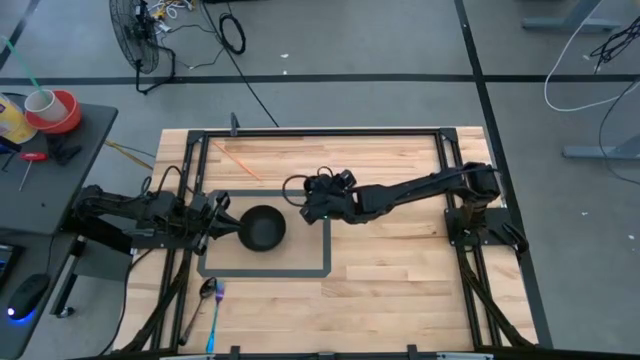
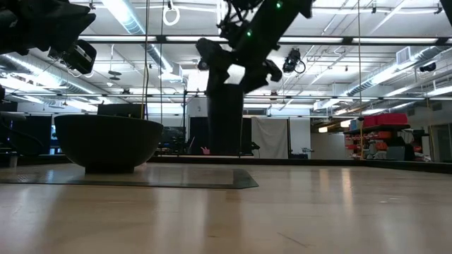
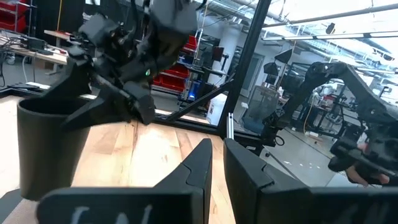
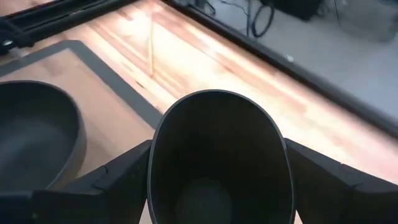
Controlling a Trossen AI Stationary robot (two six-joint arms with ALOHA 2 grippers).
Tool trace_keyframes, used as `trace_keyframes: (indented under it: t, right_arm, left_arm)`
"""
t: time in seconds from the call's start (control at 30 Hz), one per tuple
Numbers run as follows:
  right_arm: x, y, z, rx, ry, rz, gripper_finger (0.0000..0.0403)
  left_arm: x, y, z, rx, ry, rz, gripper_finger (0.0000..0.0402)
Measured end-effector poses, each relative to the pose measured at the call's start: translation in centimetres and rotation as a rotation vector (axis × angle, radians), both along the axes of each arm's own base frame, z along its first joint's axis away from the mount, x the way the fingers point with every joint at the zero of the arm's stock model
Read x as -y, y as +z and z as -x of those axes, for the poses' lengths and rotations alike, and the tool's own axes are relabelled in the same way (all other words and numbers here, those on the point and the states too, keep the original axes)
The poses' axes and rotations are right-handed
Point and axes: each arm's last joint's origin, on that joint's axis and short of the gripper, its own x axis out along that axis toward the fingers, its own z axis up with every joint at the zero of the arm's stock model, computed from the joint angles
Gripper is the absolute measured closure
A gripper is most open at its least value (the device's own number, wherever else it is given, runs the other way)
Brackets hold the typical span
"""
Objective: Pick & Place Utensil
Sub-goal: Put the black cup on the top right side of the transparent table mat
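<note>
So the right arm is being stretched out low across the counter [image 1: 400,270] from its base on the right side, with the right tool [image 1: 318,208] being held above the wood just beside the black bowl [image 1: 262,229]. A dark cup [image 4: 219,158] is being gripped in it, squeezed between the two fingers [image 4: 109,177], and it's being carried clear of the counter, as seen in the low view [image 2: 226,116]. The cup is being shown as a plain matte black, deep and round-mouthed, with its inside looking bare in the right wrist view. It's hanging roughly upright, long axis vertical, mouth facing up toward the wrist camera.

The left arm is being kept folded at the left edge, its left tool [image 1: 218,215] parked right next to the bowl's left side, nothing being held; its fingers [image 3: 249,180] are being kept almost together with only a narrow gap.

The utensils are lying near the front edge of the counter, left of centre, outside the grey taped rectangle [image 1: 325,250]: a dark spoon [image 1: 203,296] and a blue-handled piece [image 1: 216,318] just beside it, both being pointed with long axes running roughly front-to-back, heads toward the bowl. What the blue one is exactly can't be told.
</note>
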Motion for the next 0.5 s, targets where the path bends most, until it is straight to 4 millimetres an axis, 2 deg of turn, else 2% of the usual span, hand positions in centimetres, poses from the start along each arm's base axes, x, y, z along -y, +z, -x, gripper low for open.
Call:
trace_keyframes:
  t: [0.1, 0.2, 0.5]
  right_arm:
    - [-0.1, -1.0, 0.0, 0.064, 0.0, -0.039, 0.0085]
    - [-0.2, -1.5, -0.3, 0.104, 0.073, -0.03, 0.0085]
    - [0.3, -2.4, 0.0, 0.035, 0.162, 0.024, 0.0085]
  left_arm:
    - [0.0, 0.0, 0.0, 0.0, 0.0, 0.0, 0.0356]
    - [0.0, 0.0, 0.0, 0.0, 0.0, 0.0, 0.0356]
    - [0.0, 0.0, 0.0, 0.0, 0.0, 0.0, 0.0356]
